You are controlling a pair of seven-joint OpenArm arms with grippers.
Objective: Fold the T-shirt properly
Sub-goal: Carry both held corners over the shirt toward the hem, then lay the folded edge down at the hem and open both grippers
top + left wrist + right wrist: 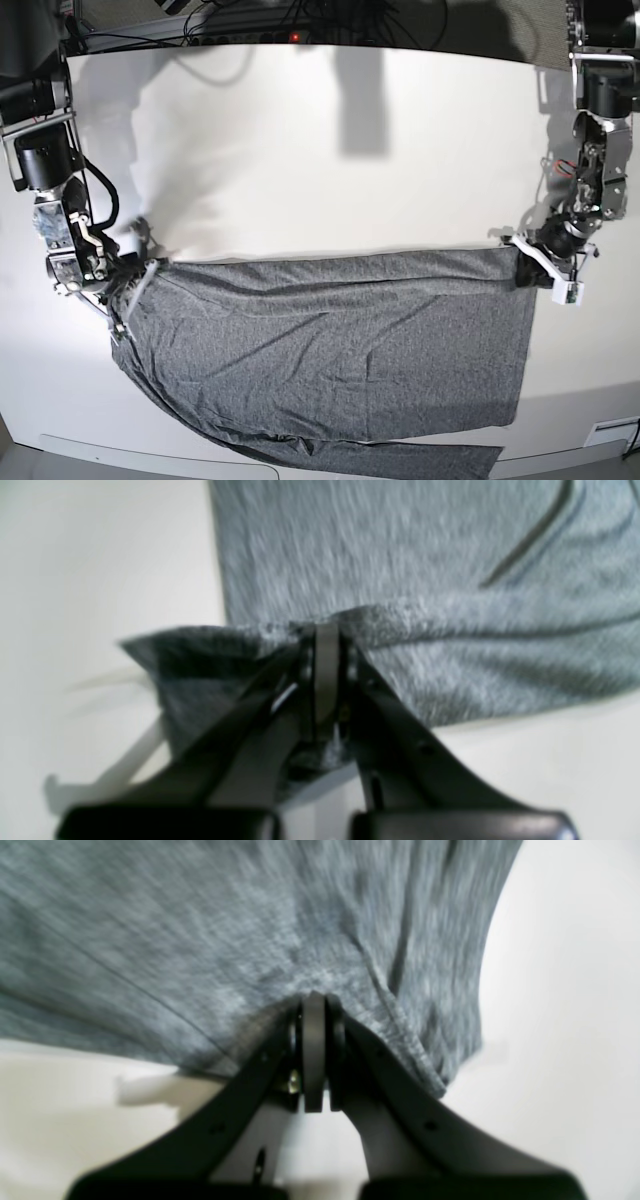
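So I've got the left gripper and right gripper each pinched tight on an end of the T-shirt's far edge, so that fold line stays taut. The shirt lies spread over the near half of the white table, a sleeve trailing at its near edge.

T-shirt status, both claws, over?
Left claw shut on T-shirt edge. Right claw shut likewise. Shirt stretched between them across the table. Nothing in the way.
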